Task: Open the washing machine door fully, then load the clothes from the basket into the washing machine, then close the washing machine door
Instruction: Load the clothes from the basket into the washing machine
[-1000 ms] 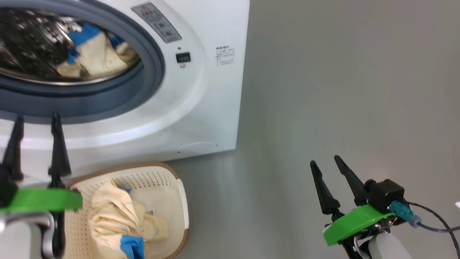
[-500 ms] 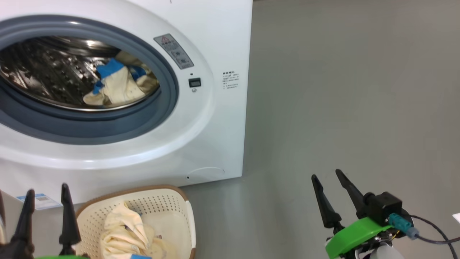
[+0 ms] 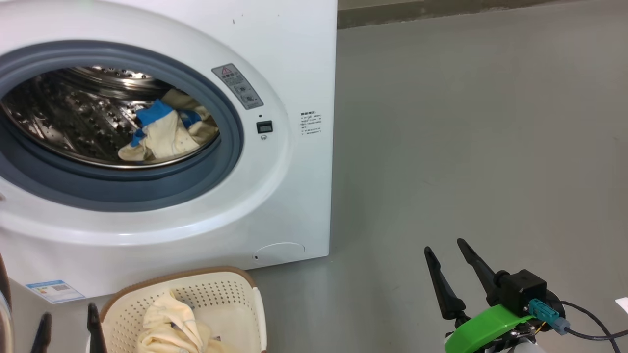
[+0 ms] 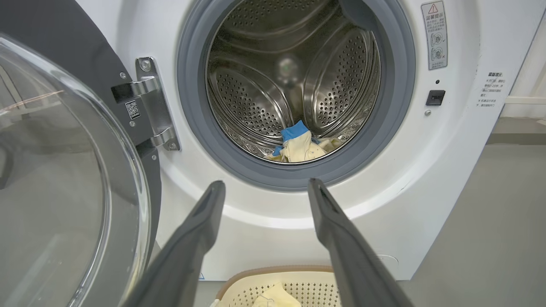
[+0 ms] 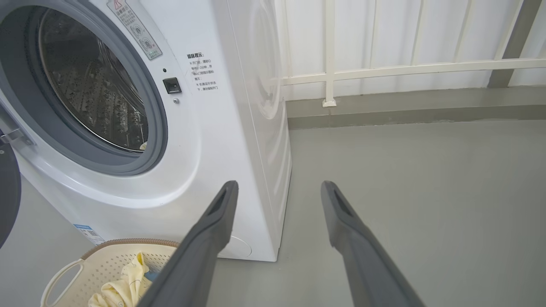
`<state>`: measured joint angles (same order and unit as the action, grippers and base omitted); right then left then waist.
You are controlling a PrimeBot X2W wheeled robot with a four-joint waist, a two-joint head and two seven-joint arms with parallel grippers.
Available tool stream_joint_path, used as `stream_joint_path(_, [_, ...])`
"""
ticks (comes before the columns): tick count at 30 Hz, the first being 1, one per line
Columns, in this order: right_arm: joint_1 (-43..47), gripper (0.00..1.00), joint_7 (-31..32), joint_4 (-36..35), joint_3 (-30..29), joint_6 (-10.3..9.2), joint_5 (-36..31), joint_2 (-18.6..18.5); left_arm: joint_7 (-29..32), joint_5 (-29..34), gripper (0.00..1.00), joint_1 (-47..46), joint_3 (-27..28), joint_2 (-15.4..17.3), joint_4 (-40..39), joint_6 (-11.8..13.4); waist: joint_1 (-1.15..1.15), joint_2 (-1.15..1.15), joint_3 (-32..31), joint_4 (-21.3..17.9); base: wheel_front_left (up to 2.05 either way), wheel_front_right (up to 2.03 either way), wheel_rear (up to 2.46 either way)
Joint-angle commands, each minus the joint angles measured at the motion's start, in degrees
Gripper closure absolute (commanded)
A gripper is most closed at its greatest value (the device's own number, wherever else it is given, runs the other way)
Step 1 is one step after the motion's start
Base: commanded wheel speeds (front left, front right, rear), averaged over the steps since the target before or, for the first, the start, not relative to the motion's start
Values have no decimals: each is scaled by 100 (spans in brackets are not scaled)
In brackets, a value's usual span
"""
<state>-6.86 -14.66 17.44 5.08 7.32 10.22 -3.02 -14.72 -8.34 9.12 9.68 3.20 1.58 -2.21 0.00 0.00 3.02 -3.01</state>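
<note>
The washing machine [image 3: 294,73] stands with the washing machine door [image 4: 64,170] swung open to the left on its hinge. One of the cream-yellow, blue-trimmed clothes [image 3: 167,135] lies in the steel drum. Another [image 3: 171,328] sits in the basket [image 3: 235,294] on the floor below the opening. My left gripper [image 4: 265,184] is open and empty, pointing at the lower seal; its fingertips [image 3: 93,321] stand left of the basket. To the right of the machine, my right gripper [image 3: 444,246] hangs open and empty over the bare floor.
Grey floor [image 3: 466,147] stretches to the right of the machine. A white railed wall with a low kerb [image 5: 384,68] runs behind. A dark cable [image 3: 588,328] trails from my right wrist.
The head camera has tilted up, so the whole picture has slid down. My left gripper has drawn back and down from in front of the seal to beside the basket. The clothes lie as before.
</note>
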Motion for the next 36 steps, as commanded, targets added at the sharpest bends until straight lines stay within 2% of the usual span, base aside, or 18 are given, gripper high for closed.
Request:
stream_joint_path(1, [-7, 0, -34, -168, 138, 17, -34, 14, -28, 48, 0, -2, 230, 24, -112, 17, 0, 0, -30, -19, 0, 0, 0])
stream_joint_path(7, [19, 0, -34, -198, 94, 17, -97, 14, -28, 60, 0, 209, 192, -15, -12, 37, 0, 0, -118, -34, 0, 0, 0])
stream_joint_path(22, [62, 0, -34, -230, 67, 17, -143, 14, -28, -98, 0, 525, -181, -31, -109, 349, 0, 0, -195, -9, 0, 0, 0])
stream_joint_path(36, [32, 0, -34, -255, 40, 17, -99, 14, -28, -273, 0, 535, -376, -32, 138, 393, 0, 0, -32, 20, 0, 0, 0])
